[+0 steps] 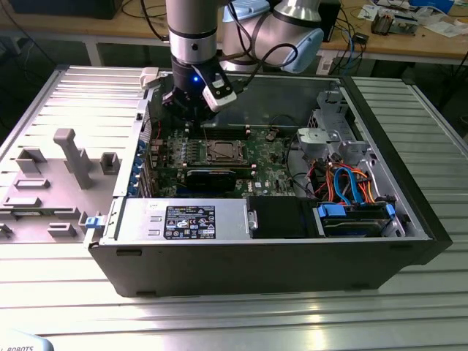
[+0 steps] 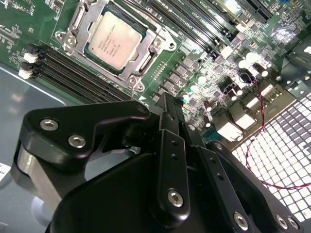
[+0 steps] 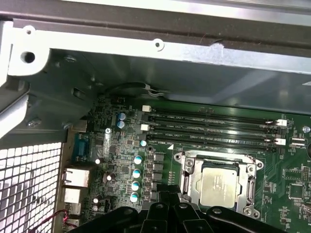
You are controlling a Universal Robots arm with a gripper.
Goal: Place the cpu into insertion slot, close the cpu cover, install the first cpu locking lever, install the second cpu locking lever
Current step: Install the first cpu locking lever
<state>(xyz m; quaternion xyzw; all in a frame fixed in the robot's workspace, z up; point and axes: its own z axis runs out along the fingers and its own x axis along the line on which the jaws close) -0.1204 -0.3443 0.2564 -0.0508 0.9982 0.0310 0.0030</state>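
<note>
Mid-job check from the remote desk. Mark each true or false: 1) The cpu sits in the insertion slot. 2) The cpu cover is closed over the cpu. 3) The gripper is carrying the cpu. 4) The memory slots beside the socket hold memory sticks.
1) True: the cpu lies in the insertion slot.
2) True: the cpu cover frames the chip in both wrist views.
3) False: the gripper hangs above the motherboard, beside the socket, holding nothing.
4) False: the memory slots are empty.

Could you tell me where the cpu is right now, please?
The cpu sits in the insertion slot on the green motherboard, framed by the cpu cover, beside the long memory slots.
</note>
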